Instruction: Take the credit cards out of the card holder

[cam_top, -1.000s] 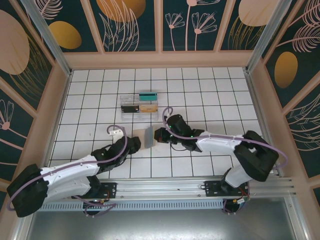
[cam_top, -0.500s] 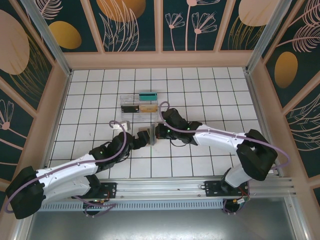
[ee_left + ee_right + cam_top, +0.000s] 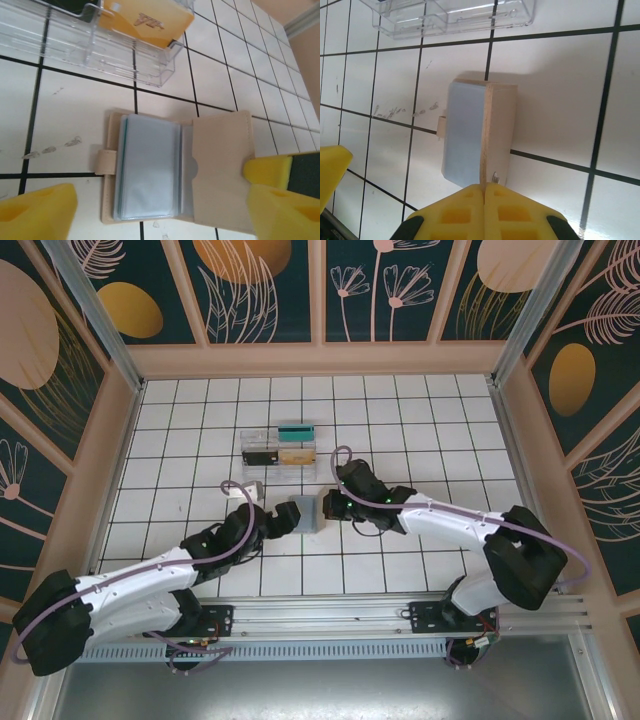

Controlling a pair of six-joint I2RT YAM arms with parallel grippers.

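One thin tan bifold card holder (image 3: 170, 170) with grey-blue pockets lies open on the white tiled floor (image 3: 420, 440). At its right, the right gripper (image 3: 484, 192) is pinched tight on its tan cover. At its left, the left gripper (image 3: 280, 520) gapes wide, empty. Just beyond it, one clear plastic tray (image 3: 150, 65) holds three credit cards: one teal card (image 3: 296, 430), one black card (image 3: 260, 455), one tan-gold card (image 3: 145, 17).

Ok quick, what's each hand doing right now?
Left hand: open, holding nothing.
Right hand: closed on the card holder, pinching its cover edge.

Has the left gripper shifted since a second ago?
Yes. The left gripper has moved forward and rightward, nearer the clear plastic compartment tray, up to the thin tan bifold card holder.
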